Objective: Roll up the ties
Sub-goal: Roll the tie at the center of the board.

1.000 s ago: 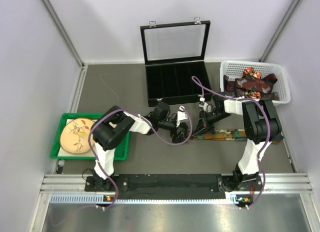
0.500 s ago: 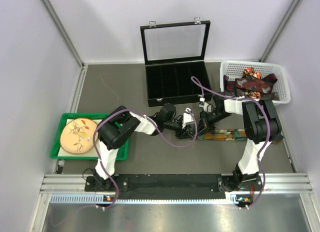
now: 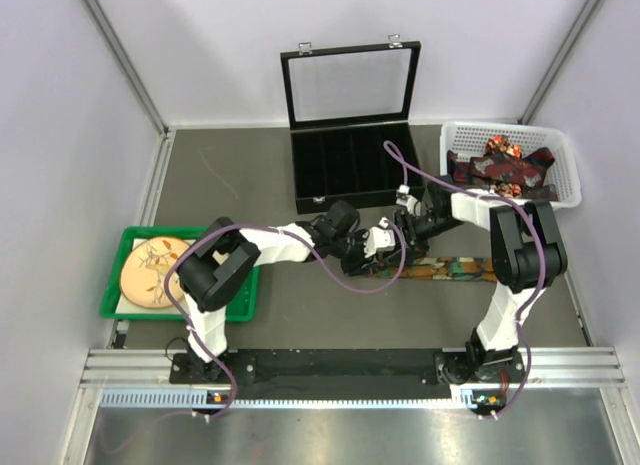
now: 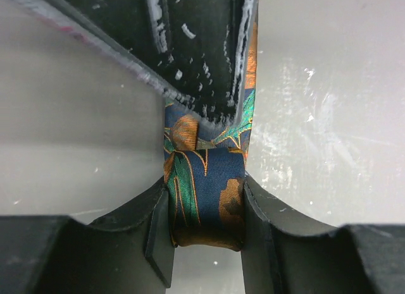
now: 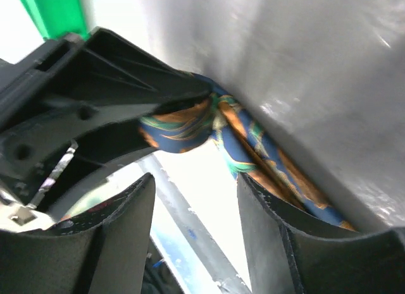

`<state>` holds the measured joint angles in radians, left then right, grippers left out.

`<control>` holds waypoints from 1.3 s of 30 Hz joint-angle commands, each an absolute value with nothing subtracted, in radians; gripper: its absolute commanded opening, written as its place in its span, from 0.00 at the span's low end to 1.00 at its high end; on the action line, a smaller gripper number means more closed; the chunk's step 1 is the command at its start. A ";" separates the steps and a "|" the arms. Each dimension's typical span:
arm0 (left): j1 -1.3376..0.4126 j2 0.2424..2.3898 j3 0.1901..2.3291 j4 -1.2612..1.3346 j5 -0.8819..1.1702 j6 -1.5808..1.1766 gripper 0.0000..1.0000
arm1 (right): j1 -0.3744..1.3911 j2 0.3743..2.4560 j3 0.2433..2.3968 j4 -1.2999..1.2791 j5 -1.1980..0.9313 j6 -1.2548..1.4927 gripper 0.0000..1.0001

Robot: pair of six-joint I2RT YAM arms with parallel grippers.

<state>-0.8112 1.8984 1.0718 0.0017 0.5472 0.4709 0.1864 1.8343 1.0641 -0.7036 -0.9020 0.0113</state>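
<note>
While our left gripper point(image 4: 205, 213) clamps the folded end of the tie point(image 4: 202, 174) between its fingers, we hold our right gripper point(image 5: 195, 193) spread and empty, that fold just beyond its fingertips, the rest trailing over the table point(image 3: 300, 320).

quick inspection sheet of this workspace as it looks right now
surface: dark grey table
job's things: one tie flat on table; more ties in white basket
clutter: open black case; green tray holding a plate
grippers: left gripper shut on tie's end; right gripper open beside it
cables: purple cables loop off both arms
surroundings: pale walls, metal rail
</note>
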 commanded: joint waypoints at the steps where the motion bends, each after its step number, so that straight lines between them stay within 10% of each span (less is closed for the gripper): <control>1: -0.837 1.914 1.100 -0.273 0.384 0.506 0.32 | 0.181 1.827 1.046 -0.634 -1.060 0.106 0.53; 16: -0.856 1.971 1.170 -0.336 0.374 0.522 0.43 | 0.287 1.902 1.008 -0.414 -0.993 0.199 0.42; 20: -0.856 1.974 1.169 -0.337 0.376 0.517 0.47 | 0.288 1.921 1.011 -0.442 -0.973 0.183 0.00; 28: -0.713 1.893 1.065 -0.126 0.628 0.411 0.83 | 0.247 1.954 0.999 -0.521 -0.868 0.092 0.00; 39: -0.706 1.922 0.839 0.593 0.873 0.250 0.85 | 0.207 1.967 0.994 -0.545 -0.733 0.083 0.00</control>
